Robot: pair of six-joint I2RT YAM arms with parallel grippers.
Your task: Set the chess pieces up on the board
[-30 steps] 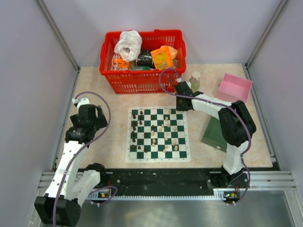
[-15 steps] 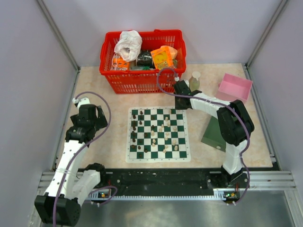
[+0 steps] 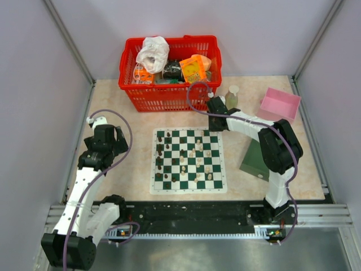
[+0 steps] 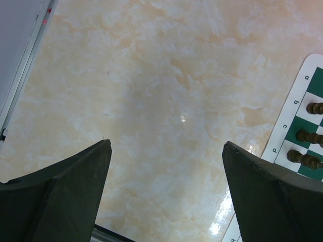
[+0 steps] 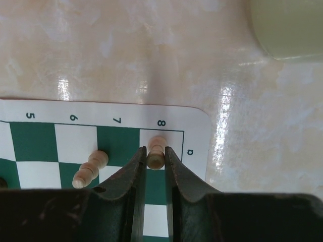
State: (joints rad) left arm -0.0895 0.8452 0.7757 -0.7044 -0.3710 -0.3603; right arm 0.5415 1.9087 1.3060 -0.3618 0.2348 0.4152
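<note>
The board (image 3: 189,191) lies in the middle of the table, with dark brown chess pieces (image 3: 160,152) along its left side and cream chess pieces (image 3: 204,164) scattered on the right half. My right gripper (image 3: 215,128) is at the board's far right corner. In the right wrist view it (image 5: 155,147) is shut on a cream piece (image 5: 157,142) standing on the white corner square of the board (image 5: 116,108). Another cream piece (image 5: 91,169) stands one square to its left. My left gripper (image 4: 167,142) hangs open over bare table, left of the board (image 4: 295,108), whose dark pieces (image 4: 308,136) show at the edge.
A red basket (image 3: 163,99) full of groceries stands at the back. A pale small bottle (image 3: 232,96) and a pink tray (image 3: 280,104) are at the back right. A dark green box (image 3: 255,160) lies right of the board, under my right arm.
My right gripper has shifted slightly left and farther back over the board's far right corner, still holding the cream piece. The left arm has not moved.
</note>
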